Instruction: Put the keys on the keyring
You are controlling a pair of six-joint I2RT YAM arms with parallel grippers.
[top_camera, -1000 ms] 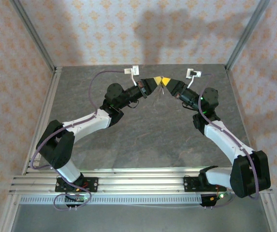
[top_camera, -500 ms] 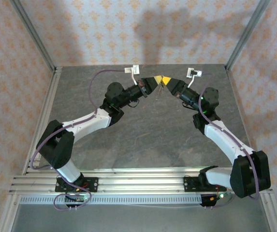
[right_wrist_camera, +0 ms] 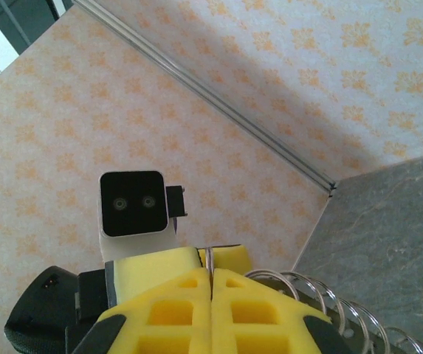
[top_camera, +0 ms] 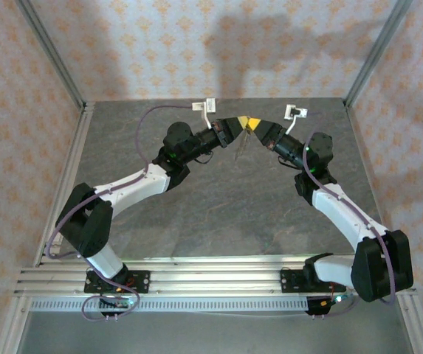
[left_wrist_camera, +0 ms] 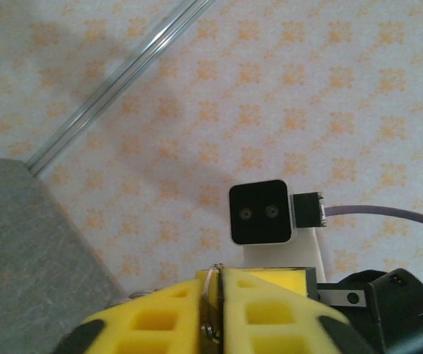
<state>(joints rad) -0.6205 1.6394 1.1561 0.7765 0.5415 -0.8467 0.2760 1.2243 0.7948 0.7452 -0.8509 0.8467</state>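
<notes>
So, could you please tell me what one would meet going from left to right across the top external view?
Left arm's shoulder → left wrist camera → left tool → right tool → right wrist camera → right arm's shoulder.

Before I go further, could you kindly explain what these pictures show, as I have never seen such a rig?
A robot's left arm and right arm are bolted at a grey table's near edge. One picture looks down from above; the other two come from a camera on each wrist. The arms meet in the air. The right gripper is shut on the keyring, a thin wire with a coil. The left gripper has thin metal between its fingers; gripped or not, I cannot tell.
</notes>
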